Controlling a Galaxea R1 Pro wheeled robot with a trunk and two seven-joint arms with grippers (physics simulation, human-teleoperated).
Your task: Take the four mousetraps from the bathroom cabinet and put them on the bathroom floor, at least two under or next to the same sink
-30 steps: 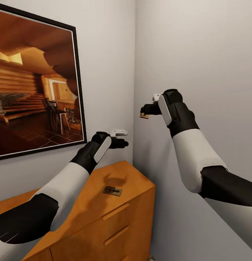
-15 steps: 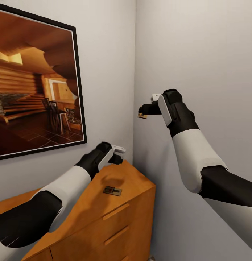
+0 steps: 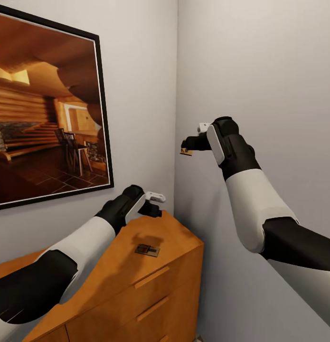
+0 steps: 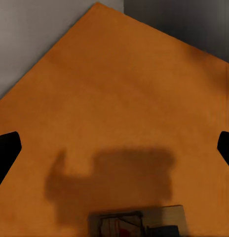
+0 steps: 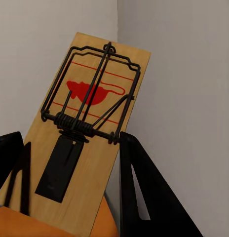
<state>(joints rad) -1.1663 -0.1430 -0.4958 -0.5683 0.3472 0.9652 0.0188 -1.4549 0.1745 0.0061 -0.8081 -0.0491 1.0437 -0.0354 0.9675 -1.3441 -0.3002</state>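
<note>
One mousetrap (image 3: 147, 250) lies flat on top of the orange-brown cabinet (image 3: 181, 237), near its front edge. My left gripper (image 3: 154, 205) hangs a little above the cabinet top, behind that trap, pointing down. In the left wrist view the gripper (image 4: 114, 150) is open, its fingertips (image 4: 5, 150) wide apart over bare wood and the trap (image 4: 139, 223) at the frame's edge. My right gripper (image 3: 186, 145) is raised near the wall corner, shut on a second mousetrap (image 3: 187, 152). The right wrist view shows that tan board (image 5: 90, 123) with black wire and a red mark, clamped between the fingers (image 5: 144, 192).
A large framed picture (image 3: 46, 109) hangs on the wall behind the cabinet. The cabinet stands in a corner, with a grey wall (image 3: 259, 71) close on its right. Slim bar handles (image 3: 152, 277) run across the drawer fronts.
My left gripper has dropped from beside the picture's lower corner toward the cabinet top and tilted downward. The right arm with its trap has barely moved.
</note>
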